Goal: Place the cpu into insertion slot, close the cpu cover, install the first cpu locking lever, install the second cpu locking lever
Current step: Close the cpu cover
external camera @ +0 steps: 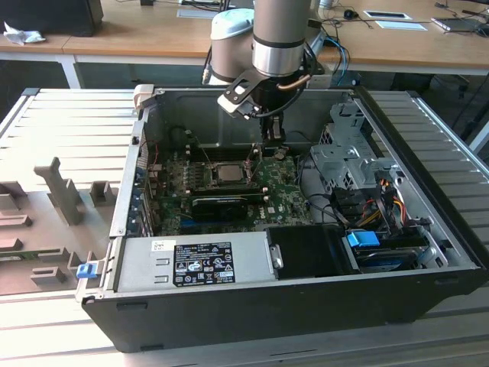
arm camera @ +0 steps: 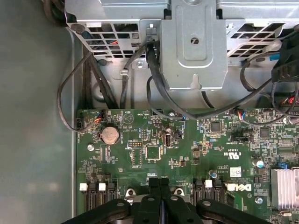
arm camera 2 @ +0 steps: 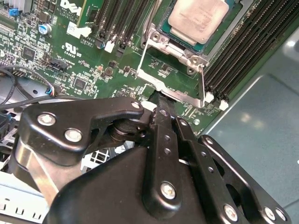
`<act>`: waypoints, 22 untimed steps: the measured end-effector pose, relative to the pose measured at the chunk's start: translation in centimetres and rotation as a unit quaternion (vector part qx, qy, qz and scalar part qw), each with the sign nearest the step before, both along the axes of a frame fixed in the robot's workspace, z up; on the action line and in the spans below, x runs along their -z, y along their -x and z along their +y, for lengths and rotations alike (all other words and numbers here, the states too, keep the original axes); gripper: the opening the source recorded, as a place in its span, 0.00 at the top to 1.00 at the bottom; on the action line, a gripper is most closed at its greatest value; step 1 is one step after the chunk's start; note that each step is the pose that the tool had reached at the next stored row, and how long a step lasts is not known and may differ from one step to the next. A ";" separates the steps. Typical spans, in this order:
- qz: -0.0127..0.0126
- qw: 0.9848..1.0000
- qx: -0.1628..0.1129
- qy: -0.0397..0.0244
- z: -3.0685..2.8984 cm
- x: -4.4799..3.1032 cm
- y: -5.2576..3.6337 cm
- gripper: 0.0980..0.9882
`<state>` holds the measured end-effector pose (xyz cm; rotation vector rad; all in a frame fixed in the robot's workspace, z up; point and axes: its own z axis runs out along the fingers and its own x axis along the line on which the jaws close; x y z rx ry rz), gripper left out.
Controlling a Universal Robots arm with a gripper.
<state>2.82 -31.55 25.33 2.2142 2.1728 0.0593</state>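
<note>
Black linkages of the gripper [arm camera 2: 158, 100] lie closest to the lens in both wrist views, and the two fingers [arm camera: 154, 189] are pressed together with no gap showing between them. In the second wrist view their tips meet the near edge of the cpu cover [arm camera 2: 184, 96] — whether the thin plate is caught between them I cannot tell. That cover is swung open, its square window showing green board through it. Just beyond it the cpu [arm camera 2: 196, 18] lies flat in the insertion slot [arm camera 2: 155, 33], silver top up, with rows of dark memory slots [arm camera 2: 243, 51] on either side.

From the exterior view, the arm reaches down into an open computer case [external camera: 306, 306] that lies on a grey ribbed worktop [external camera: 61, 122]. The gripper [external camera: 273, 138] hangs just to the exterior view's right of the cpu [external camera: 228, 172], above the motherboard [external camera: 275, 187]. A grey power supply [external camera: 199, 260] fills the case's near side.

The first wrist view looks across the motherboard [arm camera: 187, 149] — a coin battery [arm camera: 110, 134], black cables [arm camera: 70, 93] and a metal drive cage [arm camera: 196, 46] beyond.
</note>
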 end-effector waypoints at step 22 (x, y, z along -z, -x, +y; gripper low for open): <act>0.000 1.000 0.000 0.000 0.00 0.00 0.70 0.99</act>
